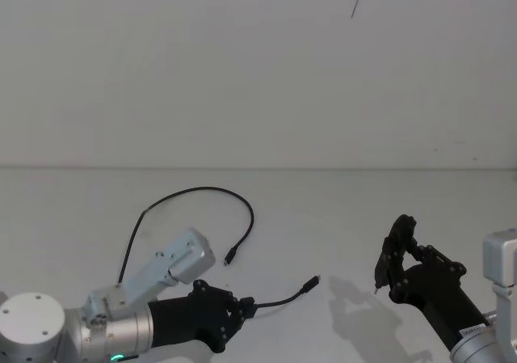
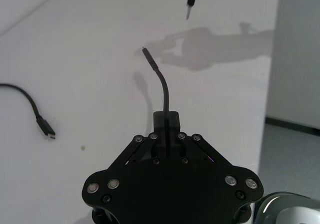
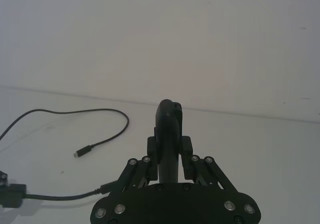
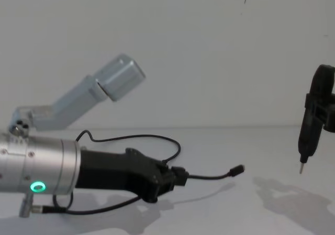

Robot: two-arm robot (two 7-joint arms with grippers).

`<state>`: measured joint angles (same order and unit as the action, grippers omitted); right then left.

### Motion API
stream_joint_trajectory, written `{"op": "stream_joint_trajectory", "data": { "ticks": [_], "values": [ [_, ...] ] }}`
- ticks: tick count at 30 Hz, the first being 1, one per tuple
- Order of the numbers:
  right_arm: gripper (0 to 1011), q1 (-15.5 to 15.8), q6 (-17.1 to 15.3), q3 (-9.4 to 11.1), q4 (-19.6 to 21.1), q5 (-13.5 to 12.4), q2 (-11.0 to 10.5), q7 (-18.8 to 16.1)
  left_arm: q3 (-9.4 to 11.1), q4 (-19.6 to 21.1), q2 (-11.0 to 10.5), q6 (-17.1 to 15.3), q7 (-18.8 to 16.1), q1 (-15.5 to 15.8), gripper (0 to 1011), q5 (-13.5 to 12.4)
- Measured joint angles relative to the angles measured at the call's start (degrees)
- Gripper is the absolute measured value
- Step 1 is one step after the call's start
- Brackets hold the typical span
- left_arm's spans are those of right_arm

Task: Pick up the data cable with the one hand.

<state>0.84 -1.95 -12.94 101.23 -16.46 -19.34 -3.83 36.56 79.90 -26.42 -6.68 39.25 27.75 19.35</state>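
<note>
Clamping the data cable (image 1: 202, 188) behind one plug (image 1: 312, 283), left hand (image 1: 245, 305) at 7 o'clock; it may slip if the tail drags on the bench (image 1: 339, 209); right hand (image 1: 404, 254) at 4 o'clock holds slim tool (image 4: 309, 135).

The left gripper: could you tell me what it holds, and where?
The left gripper is shut on the data cable, pinching the cord just behind one plug. The right gripper holds a slim tool.

Note: you're working in a robotics lab test cell. Evidence: plain white tabletop (image 1: 363, 217), blank white wall (image 1: 242, 72) behind, grey floor (image 2: 295, 159) past its edge, silver robot arms (image 4: 36, 161), left pincer (image 1: 242, 306) and right pincer (image 1: 396, 254) over it.
</note>
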Motion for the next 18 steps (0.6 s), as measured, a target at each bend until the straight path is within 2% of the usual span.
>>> {"op": "stream_joint_trajectory", "data": {
  "ticks": [8, 18],
  "values": [
    [269, 0.0, 0.0, 0.0, 0.0, 0.0, 0.0, 0.0, -1.1, 4.6, -3.0, -0.5, 3.4, -0.6, 39, 2.9],
    [269, 0.0, 0.0, 0.2, 0.2, -0.2, 0.2, -0.1, -1.9, 8.6, -5.8, -1.5, 5.5, -1.4, 39, 5.1]
  ]
}}
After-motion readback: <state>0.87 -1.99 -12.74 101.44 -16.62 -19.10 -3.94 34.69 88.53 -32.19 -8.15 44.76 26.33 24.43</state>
